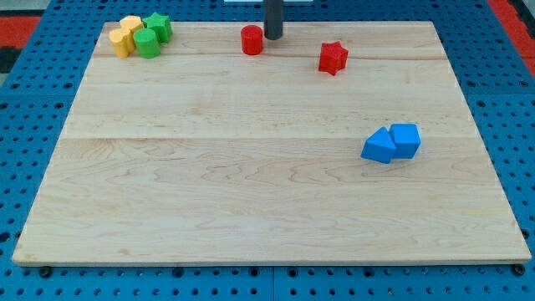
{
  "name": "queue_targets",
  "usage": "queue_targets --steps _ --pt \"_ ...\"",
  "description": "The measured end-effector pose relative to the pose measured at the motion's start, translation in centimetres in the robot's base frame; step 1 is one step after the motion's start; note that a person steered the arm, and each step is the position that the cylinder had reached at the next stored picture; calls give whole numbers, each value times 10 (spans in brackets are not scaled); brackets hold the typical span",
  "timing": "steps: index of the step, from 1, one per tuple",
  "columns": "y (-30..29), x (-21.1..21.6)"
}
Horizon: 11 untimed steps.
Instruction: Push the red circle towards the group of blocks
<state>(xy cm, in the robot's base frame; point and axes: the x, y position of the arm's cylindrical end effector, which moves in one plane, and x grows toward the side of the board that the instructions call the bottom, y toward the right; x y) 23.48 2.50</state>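
Observation:
The red circle [252, 40], a short red cylinder, stands near the view's top edge of the wooden board [251, 184]. My tip [273, 36] is just to its right, close to it or touching; I cannot tell which. At the view's top left sits a group of blocks: a green star [157, 26], a green cylinder [148, 43], and two yellow blocks [125, 35] pressed together. The group lies well to the left of the red circle.
A red star [333, 58] lies to the right of my tip. Two blue blocks touch at the view's right: a blue triangle-like block [379, 146] and a blue cube [406, 140]. A blue perforated table surrounds the board.

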Motion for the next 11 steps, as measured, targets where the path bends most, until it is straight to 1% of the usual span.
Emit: queue_targets --steps 1,4,5,7,10,11 --pt "9 19" --pt "-65 3" --pt "-61 -2" --pt "-75 -17" --pt "-129 -17" --pt "-130 -6"
